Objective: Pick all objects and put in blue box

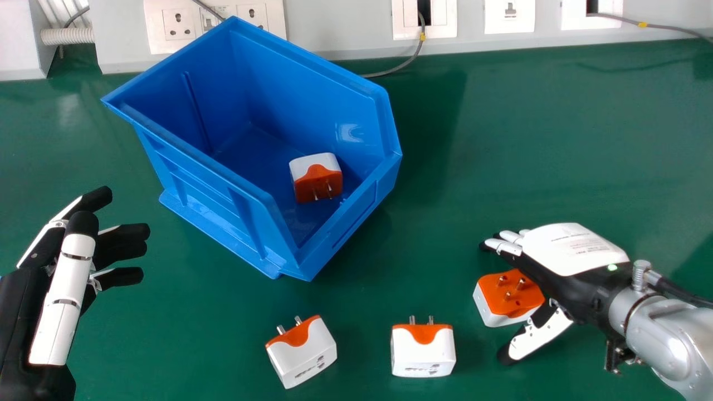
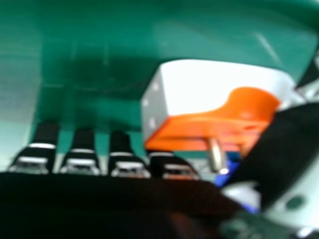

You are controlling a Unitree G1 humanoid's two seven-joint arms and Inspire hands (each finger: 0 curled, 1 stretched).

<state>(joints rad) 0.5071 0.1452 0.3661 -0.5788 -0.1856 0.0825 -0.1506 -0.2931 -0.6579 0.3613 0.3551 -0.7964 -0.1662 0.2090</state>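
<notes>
In the head view the blue box (image 1: 239,223) holds one white and orange adapter (image 1: 317,184). Two more adapters, one tilted (image 1: 303,353) and one squared to the front (image 1: 423,353), lie on the green table in front of it. My right hand (image 1: 568,250) is at the right, open, palm down, with another adapter (image 1: 504,301) between its fingers and thumb. The right hand view shows that adapter (image 2: 214,89) close up, beyond the right hand's fingers (image 2: 119,154). My left hand (image 1: 67,278) is nearly closed left of the box.
White wall panels with sockets (image 1: 267,19) run along the back of the green table (image 1: 557,139). A thin grey cable (image 1: 401,67) lies behind the box, and a ribbed hose (image 1: 67,36) is at the back left.
</notes>
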